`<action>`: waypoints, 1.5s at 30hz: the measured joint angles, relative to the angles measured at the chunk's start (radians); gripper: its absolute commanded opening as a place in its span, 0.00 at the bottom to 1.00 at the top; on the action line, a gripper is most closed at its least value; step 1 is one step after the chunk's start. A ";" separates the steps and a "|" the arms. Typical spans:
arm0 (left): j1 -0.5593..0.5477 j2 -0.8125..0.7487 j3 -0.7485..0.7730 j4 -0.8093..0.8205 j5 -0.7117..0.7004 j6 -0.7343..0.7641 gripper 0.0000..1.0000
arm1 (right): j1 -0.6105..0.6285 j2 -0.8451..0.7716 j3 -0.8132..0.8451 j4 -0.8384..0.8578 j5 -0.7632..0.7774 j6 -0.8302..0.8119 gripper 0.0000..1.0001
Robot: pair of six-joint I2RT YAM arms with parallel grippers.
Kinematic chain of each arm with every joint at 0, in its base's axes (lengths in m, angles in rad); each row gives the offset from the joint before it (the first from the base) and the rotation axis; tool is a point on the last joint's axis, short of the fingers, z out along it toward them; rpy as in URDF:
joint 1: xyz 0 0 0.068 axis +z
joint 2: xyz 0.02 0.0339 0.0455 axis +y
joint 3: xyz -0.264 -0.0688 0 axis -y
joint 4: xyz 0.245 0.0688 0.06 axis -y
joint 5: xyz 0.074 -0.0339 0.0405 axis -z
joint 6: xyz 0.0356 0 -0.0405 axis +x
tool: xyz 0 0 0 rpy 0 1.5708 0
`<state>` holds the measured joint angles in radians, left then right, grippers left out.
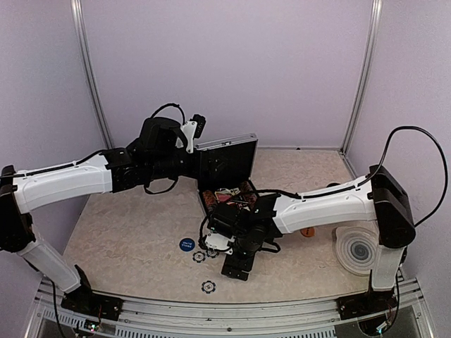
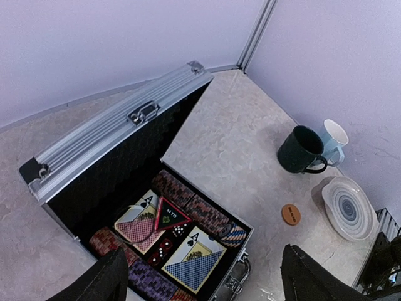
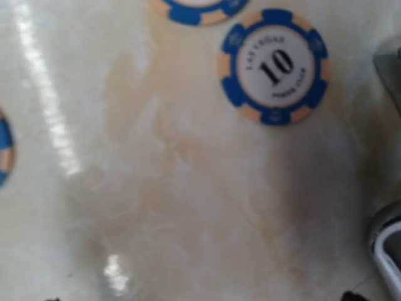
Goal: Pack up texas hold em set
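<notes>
Though overhead hides them, mugs (image 2: 305,149), black triangle (image 2: 170,214)

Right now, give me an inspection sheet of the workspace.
Surface: pale marbled table, glare patches.
Job's things: case open, card decks and chip rows inside; loose chips, blue button, orange disc (maybe a button) on the table.
Clutter: dark mug, pale-blue mug, clear plastic tub with a ringed lid.
Grippers: left gripper open above the case; right gripper open over the loose chips.
Cables: black cable looping off each arm.
Surroundings: lilac walls, metal posts.

2 white arms (image 1: 63,179), black joints (image 1: 391,208) and cables (image 1: 423,129) (looped loosely), black fingers (image 2: 100,282).
</notes>
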<state>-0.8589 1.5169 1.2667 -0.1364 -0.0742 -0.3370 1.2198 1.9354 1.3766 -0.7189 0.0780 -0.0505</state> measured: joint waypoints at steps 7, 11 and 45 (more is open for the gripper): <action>0.011 -0.099 -0.087 -0.017 -0.071 -0.034 0.95 | 0.050 0.016 0.115 -0.055 -0.066 -0.041 0.95; 0.035 -0.170 -0.109 -0.013 -0.121 -0.064 0.99 | 0.113 0.087 0.211 -0.085 -0.077 -0.069 0.95; 0.062 -0.234 -0.232 -0.036 -0.166 -0.136 0.99 | 0.148 0.333 0.435 -0.257 -0.085 -0.170 0.79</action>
<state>-0.7967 1.2827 1.0344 -0.1722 -0.2398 -0.4732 1.3678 2.2684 1.8114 -0.9764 -0.0074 -0.2207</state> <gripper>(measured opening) 0.989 0.809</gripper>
